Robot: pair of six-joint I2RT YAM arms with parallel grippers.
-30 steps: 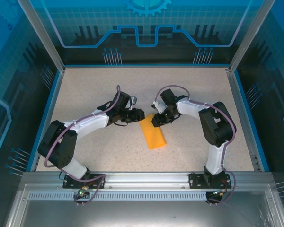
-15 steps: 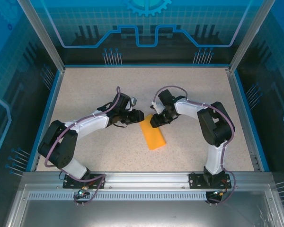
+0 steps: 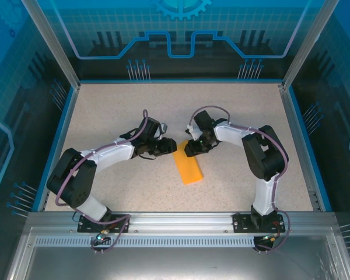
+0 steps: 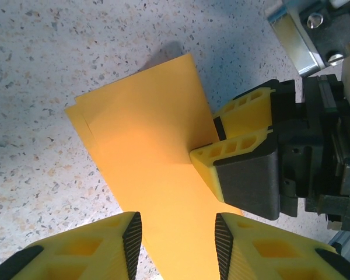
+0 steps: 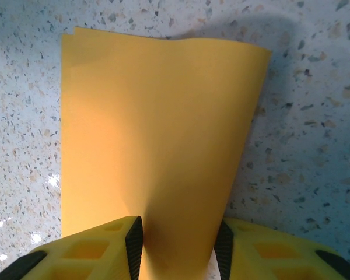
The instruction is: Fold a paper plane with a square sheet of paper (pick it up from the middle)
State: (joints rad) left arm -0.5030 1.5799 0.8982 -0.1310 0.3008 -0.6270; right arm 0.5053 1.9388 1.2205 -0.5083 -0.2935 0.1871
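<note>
speckled table (image 3: 105, 111); parted left claw (image 4: 178, 239) and right claw (image 5: 178, 242) are straddling the once-folded square sheet of paper (image 3: 188, 166), plane looking far from finished.

A robotics lab cell is indicated. A speckled desk (image 3: 233, 105) is enclosed by aluminium posts (image 3: 49, 44) and blue panels (image 3: 181, 29) printed with gear and circuit graphics. A left arm (image 3: 105, 154) and a right arm (image 3: 262, 157), both cabled, are bolted to a metal rail (image 3: 181, 220) at the near edge.
</note>
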